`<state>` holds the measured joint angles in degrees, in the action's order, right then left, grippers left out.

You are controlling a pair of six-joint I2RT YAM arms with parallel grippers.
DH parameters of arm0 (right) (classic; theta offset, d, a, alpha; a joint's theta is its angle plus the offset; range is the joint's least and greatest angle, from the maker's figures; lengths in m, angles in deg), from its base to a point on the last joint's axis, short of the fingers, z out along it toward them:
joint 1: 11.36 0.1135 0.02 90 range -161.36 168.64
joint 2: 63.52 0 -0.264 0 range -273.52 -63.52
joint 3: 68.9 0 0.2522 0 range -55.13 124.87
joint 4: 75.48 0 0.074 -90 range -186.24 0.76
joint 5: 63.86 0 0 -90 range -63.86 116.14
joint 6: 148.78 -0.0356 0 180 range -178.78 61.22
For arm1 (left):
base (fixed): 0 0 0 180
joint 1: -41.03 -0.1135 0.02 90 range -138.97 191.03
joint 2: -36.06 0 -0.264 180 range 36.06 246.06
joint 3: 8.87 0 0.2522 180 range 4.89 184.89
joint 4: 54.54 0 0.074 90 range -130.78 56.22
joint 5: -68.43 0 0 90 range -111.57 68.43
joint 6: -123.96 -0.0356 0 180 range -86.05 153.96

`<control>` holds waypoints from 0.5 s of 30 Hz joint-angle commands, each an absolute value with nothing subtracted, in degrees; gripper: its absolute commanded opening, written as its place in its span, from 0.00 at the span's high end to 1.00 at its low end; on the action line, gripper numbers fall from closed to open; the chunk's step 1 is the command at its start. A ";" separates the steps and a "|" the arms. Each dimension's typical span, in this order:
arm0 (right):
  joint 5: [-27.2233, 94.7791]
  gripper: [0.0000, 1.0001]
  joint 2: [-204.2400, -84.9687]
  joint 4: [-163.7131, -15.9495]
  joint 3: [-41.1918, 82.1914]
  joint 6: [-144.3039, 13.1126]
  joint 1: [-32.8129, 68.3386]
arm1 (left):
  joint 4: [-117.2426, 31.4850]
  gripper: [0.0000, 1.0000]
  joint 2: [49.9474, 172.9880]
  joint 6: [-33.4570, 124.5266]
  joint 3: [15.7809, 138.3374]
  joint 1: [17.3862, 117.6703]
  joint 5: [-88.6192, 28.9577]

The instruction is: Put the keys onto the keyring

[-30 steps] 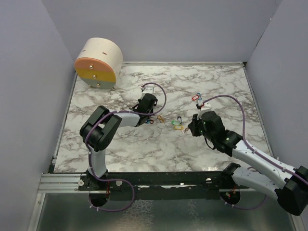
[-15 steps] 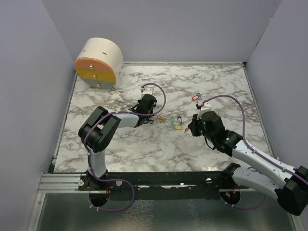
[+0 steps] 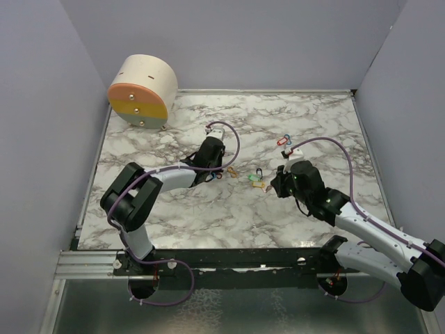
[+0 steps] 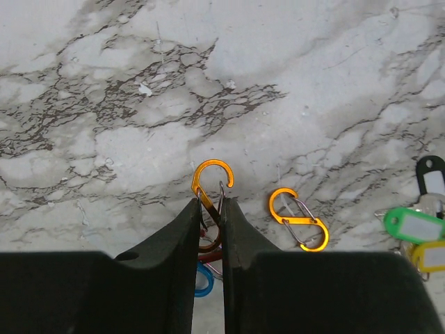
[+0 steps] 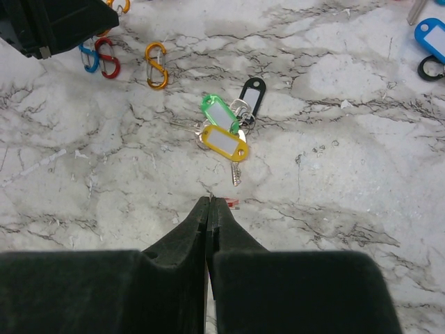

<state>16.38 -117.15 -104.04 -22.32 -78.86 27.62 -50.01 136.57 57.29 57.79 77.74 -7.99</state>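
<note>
Left arm stretched low over the counter [image 3: 313, 118], left hand [image 4: 211, 205] grasping an orange clip [image 4: 213, 172] between its tips; spare orange clip [image 4: 299, 220] lies just right. Right hand [image 5: 210, 203] clenched, raised above the counter, keys [image 5: 224, 132] just ahead of its tips

Right, counting now: S-shaped clips, four of them: one orange clip [image 4: 211, 162], a second orange clip [image 4: 299, 220], a red clip [image 5: 108, 57] and a blue clip [image 5: 88, 57]. Key tags, five, one of each colour: green tag [image 5: 221, 111], yellow tag [image 5: 224, 142], black tag [image 5: 252, 90], blue tag [image 5: 432, 31], red tag [image 3: 282, 140]. The silver keys [image 5: 236, 170] are too bunched up to count. One round wooden drum [image 3: 142, 90]. And two arms: left arm [image 3: 149, 184], right arm [image 3: 361, 223].
</note>
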 commanded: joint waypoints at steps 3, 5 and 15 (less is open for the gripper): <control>19.16 0.99 -117.10 -101.18 -22.02 -77.08 27.46 | -49.16 1.00 130.86 55.55 57.39 79.18 -13.18; 19.49 0.99 -117.12 -100.94 -22.07 -76.87 27.48 | -49.04 1.00 130.03 55.41 57.37 79.70 -14.53; 21.28 0.99 -117.53 -99.97 -22.26 -75.92 27.57 | -49.08 1.00 128.61 53.65 58.35 84.71 -20.53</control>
